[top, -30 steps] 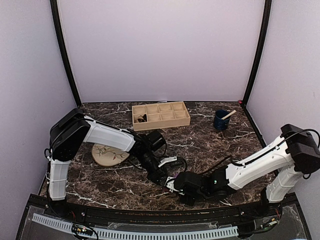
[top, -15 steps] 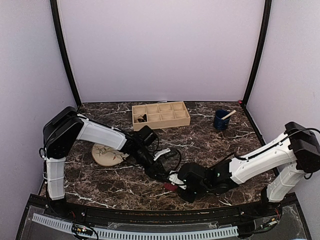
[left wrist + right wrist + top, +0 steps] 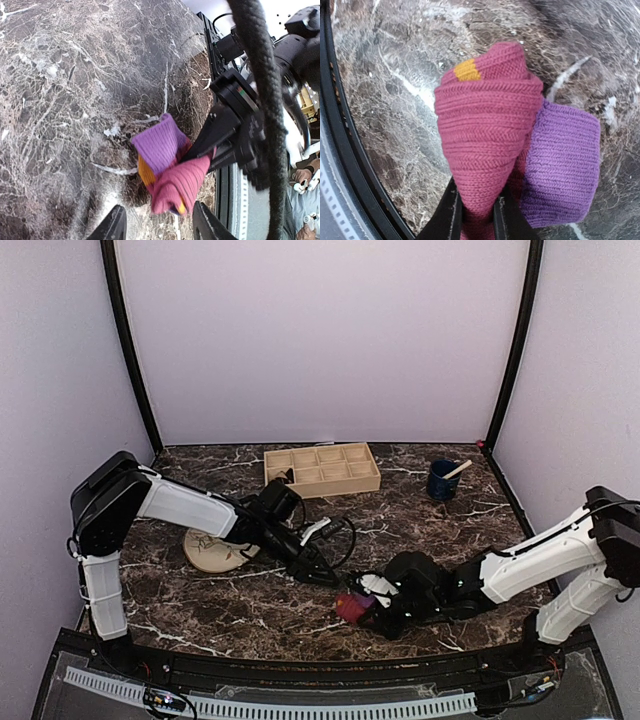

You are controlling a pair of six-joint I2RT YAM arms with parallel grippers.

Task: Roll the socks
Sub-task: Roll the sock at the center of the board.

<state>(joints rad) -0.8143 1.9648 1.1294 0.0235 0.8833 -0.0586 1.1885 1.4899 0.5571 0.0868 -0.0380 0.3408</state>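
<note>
Magenta-purple sock, bunched into loose roll, orange stripe showing, low over marble table near front edge; right gripper clamped on its rolled end. Left gripper just beside sock, jaws apart, holding nothing

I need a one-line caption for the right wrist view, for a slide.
Right tool pinches the half-rolled magenta sock, its purple cuff sticking out.

You have a magenta sock with a purple cuff and an orange stripe. The counter is dark brown marble, veined white. Your plate is beige with a dark leaf drawing; the cup is navy.
</note>
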